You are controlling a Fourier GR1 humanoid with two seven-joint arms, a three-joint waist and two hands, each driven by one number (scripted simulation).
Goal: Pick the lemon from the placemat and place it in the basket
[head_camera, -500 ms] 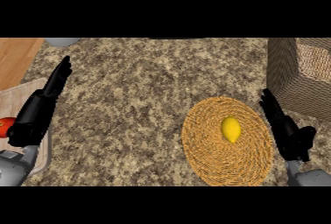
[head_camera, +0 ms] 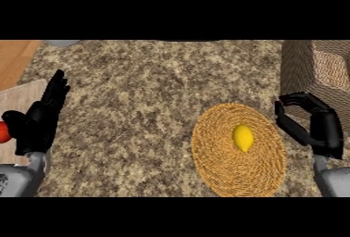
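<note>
A yellow lemon (head_camera: pixel 242 137) lies near the middle of a round woven placemat (head_camera: pixel 226 166) on the speckled counter. My right hand (head_camera: pixel 320 127) hovers just right of the placemat, its fingers curling inward with nothing held, a short gap away from the lemon. The woven basket (head_camera: pixel 318 69) stands at the far right, behind that hand. My left hand (head_camera: pixel 41 120) rests open at the left edge, fingers straight and pointing up, far from the lemon.
A red object (head_camera: pixel 4 132) shows partly behind my left hand at the left edge. A pale board (head_camera: pixel 21 99) and a strip of wooden surface (head_camera: pixel 17 58) lie at the left. A grey item (head_camera: pixel 63 42) peeks in at the top left.
My right hand's fingers have bent from straight into a curl beside the placemat. The lemon has not moved, but my left hand has shifted a little.
</note>
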